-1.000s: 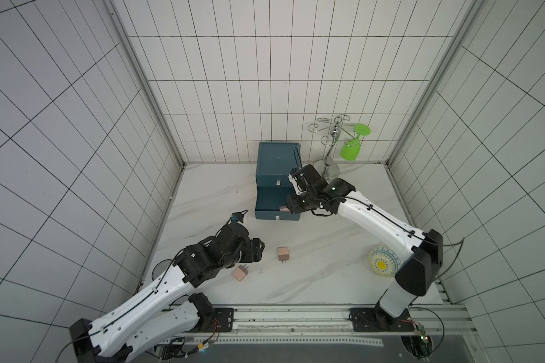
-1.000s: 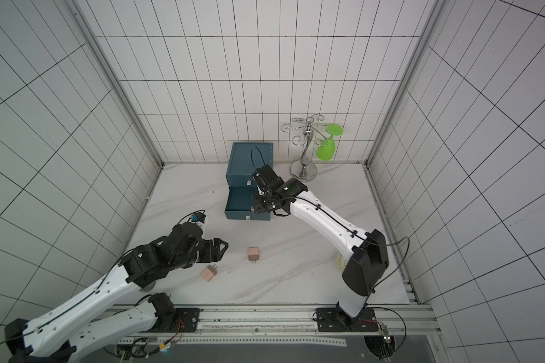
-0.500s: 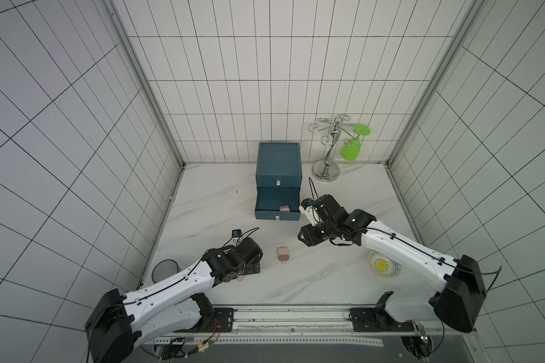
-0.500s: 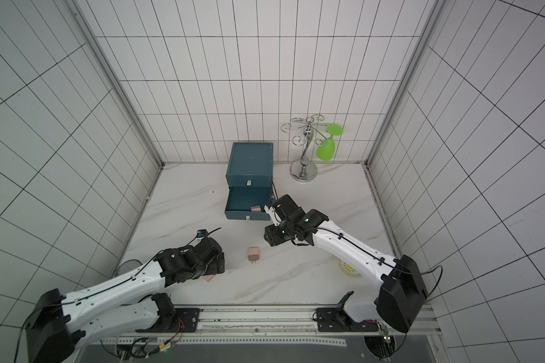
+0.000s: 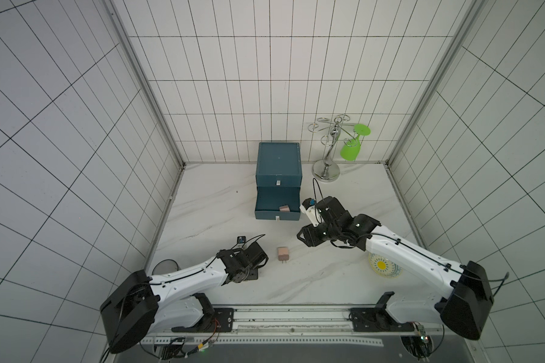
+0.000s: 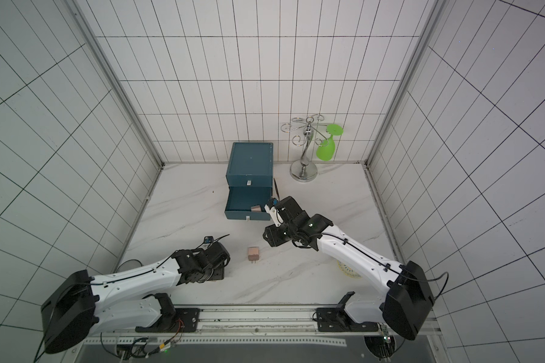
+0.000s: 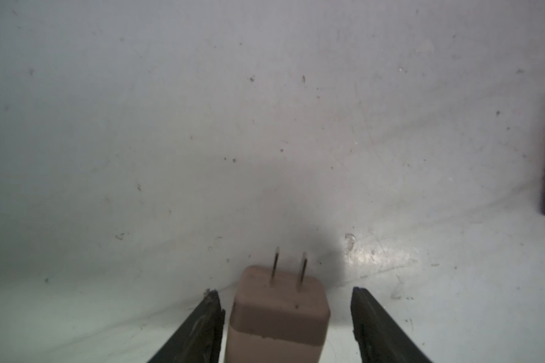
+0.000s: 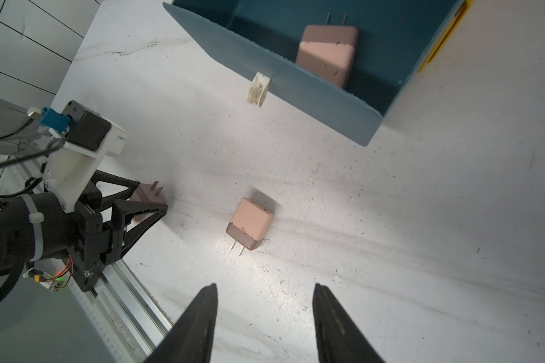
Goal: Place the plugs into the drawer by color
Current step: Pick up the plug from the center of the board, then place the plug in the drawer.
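Left hand point(image 7: 286, 294) has lowered astride boxy tan plug point(image 7: 279, 314) (rounded corners), seemingly ungripped

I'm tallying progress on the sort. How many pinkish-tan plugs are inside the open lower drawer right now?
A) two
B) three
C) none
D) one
D: only one pinkish-tan plug lies in the open lower drawer. A second plug lies on the table, and a third plug sits between the open jaws of the left gripper.
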Motion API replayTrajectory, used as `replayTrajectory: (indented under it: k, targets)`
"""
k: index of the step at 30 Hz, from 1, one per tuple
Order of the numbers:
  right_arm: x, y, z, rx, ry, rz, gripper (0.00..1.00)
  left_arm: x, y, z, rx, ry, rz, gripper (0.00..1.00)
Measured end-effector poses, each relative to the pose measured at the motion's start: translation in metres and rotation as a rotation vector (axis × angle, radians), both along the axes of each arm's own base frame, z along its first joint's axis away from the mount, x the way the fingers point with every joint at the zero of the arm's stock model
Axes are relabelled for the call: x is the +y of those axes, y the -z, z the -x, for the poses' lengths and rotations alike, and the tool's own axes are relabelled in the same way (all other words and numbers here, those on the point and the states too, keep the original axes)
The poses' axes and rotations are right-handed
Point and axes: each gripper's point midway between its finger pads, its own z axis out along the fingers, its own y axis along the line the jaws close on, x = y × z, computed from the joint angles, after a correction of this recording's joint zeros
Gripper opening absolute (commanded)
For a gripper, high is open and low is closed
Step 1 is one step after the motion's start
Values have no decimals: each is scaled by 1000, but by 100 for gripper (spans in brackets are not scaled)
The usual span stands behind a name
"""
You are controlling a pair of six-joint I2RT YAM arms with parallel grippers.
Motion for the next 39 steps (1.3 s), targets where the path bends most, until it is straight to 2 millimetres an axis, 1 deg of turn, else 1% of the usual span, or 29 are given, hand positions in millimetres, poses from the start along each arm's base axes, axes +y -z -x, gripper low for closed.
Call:
replayTrajectory:
  k: [3, 5, 8, 10, 11, 12, 13, 14, 15, 17, 18, 22, 24, 26, 29, 31, 33, 35, 36, 37, 39]
  targets:
    - [-2, 0, -4, -6, 17, -3, 53, -2, 2, 4, 12, 4, 2, 68]
    - [-3, 0, -5, -8, 23, -1, 52, -1, 4, 6, 23, 1, -5, 66]
    - [-4, 0, -6, -10, 29, -1, 52, -1, 6, 9, 33, 0, -15, 65]
    - [-3, 0, -6, -11, 30, -2, 53, 2, 9, 11, 41, -8, -33, 55]
    - [-4, 0, -7, -12, 31, -1, 52, 5, 10, 12, 47, -15, -45, 46]
    - [-4, 0, -7, -12, 32, -2, 52, 5, 11, 11, 46, -19, -50, 39]
    - [-4, 0, -7, -12, 32, -2, 52, 4, 10, 10, 44, -16, -51, 38]
    - [-4, 0, -7, -12, 32, -2, 52, 3, 10, 9, 43, -11, -54, 33]
    - [-3, 0, -7, -12, 31, -2, 52, 2, 10, 8, 44, -5, -57, 31]
    - [-4, 0, -7, -13, 31, -3, 52, 0, 10, 7, 45, 5, -63, 29]
    - [-4, 1, -7, -13, 31, -3, 52, -1, 9, 6, 46, 9, -64, 22]
    - [-6, 0, -5, -18, 31, -14, 51, -11, -1, -3, 33, 33, -38, 18]
    - [-7, -4, -2, -20, 25, -33, 51, -23, -15, -14, 21, 46, 21, 14]
    - [-6, -9, 1, -19, 12, -62, 51, -36, -36, -30, -7, 49, 95, 9]
    - [2, -18, 6, -12, -27, -119, 50, -57, -78, -58, -95, 60, 202, 5]
    - [7, -21, 8, -6, -46, -143, 50, -72, -107, -71, -157, 93, 265, 3]
    - [6, -22, 9, -14, -45, -151, 51, -83, -136, -82, -214, 123, 304, 3]
    - [0, -22, 9, -34, -30, -149, 51, -88, -159, -93, -268, 130, 306, 4]
    - [-4, -24, 9, -50, -17, -149, 51, -89, -171, -101, -303, 129, 301, 3]
    - [-8, -26, 8, -67, -5, -150, 51, -90, -180, -109, -326, 124, 294, 0]
    - [-17, -34, 7, -110, 24, -156, 51, -90, -195, -130, -352, 109, 282, 0]
